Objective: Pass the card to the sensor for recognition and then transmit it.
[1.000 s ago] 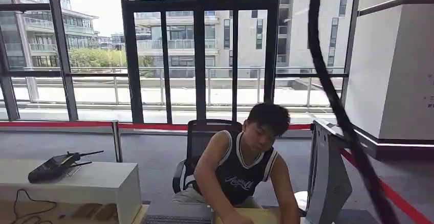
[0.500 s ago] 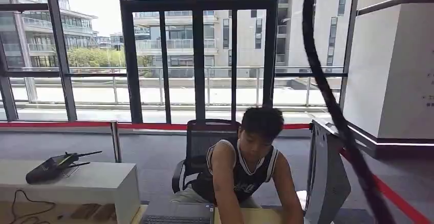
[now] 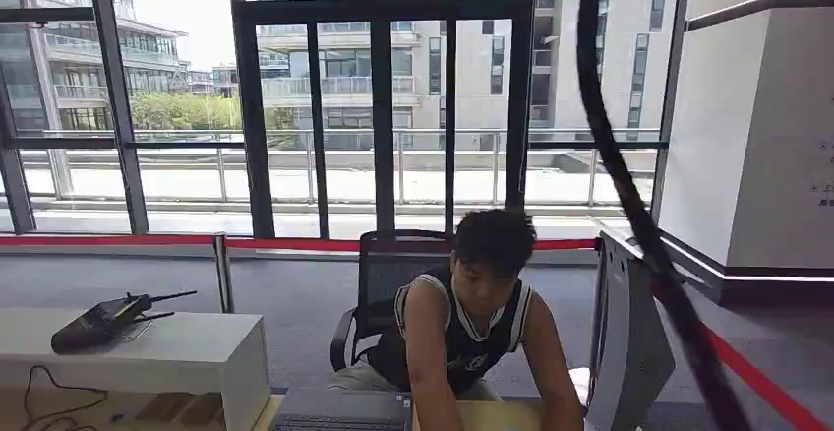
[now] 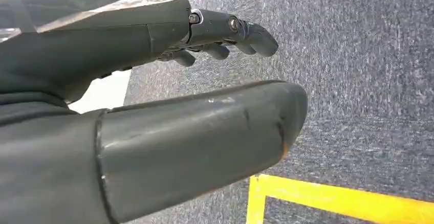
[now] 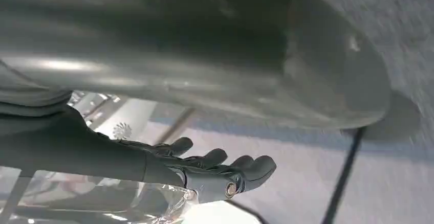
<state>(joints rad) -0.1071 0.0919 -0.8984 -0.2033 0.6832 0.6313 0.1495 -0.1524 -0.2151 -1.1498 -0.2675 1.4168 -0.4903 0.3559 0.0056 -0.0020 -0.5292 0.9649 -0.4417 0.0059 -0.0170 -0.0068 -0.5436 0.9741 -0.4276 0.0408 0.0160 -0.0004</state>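
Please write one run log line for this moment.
left hand: open, empty | right hand: open, empty | person: seated at desk

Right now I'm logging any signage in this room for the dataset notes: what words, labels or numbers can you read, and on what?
Person's black jersey: script lettering across the chest, too blurred and partly hidden by an arm to read.
White wall at right: small dark marks near the frame edge, too small to read.
Black device on the white counter: no legible label.
Left hand and right hand: no markings readable.
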